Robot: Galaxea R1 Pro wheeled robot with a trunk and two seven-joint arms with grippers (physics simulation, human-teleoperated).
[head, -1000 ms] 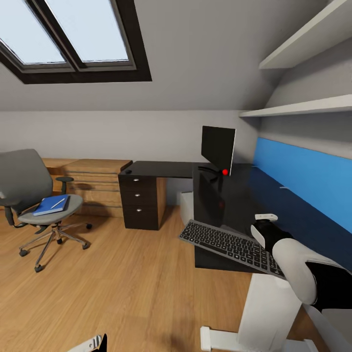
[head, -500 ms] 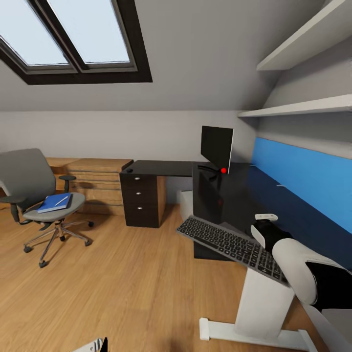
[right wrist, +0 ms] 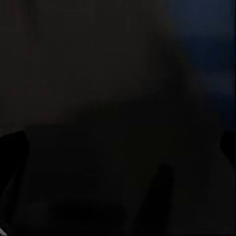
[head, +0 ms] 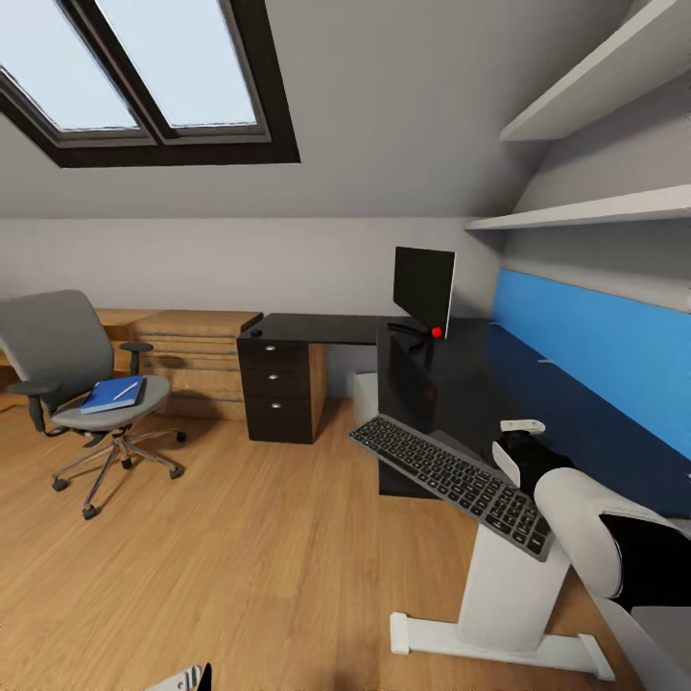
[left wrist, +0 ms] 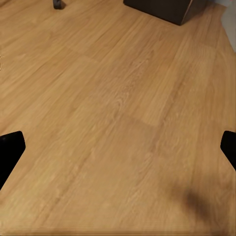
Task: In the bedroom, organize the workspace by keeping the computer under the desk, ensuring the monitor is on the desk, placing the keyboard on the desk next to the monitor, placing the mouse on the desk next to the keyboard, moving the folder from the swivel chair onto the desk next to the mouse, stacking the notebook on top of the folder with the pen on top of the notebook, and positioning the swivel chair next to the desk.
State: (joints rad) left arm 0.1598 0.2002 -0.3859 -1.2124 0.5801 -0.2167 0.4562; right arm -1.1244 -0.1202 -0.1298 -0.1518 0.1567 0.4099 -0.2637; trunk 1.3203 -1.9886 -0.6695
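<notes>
Your right arm comes in from the lower right of the head view with the keyboard carried at its end, tilted and hanging out past the near edge of the black desk above the wooden floor; the gripper itself is hidden behind the wrist, so you cannot tell from that view how it sits, and your right wrist view is almost wholly dark. In your left wrist view the two dark fingertips sit at opposite edges of the frame, spread wide with nothing but floor between them. The monitor stands on the desk in the upper middle of the head view, well beyond the keyboard. At the left middle, the swivel chair stands well apart from the desk, with the blue folder lying on its seat and a pen on top of it. A dark drawer unit stands under the desk's left wing.
</notes>
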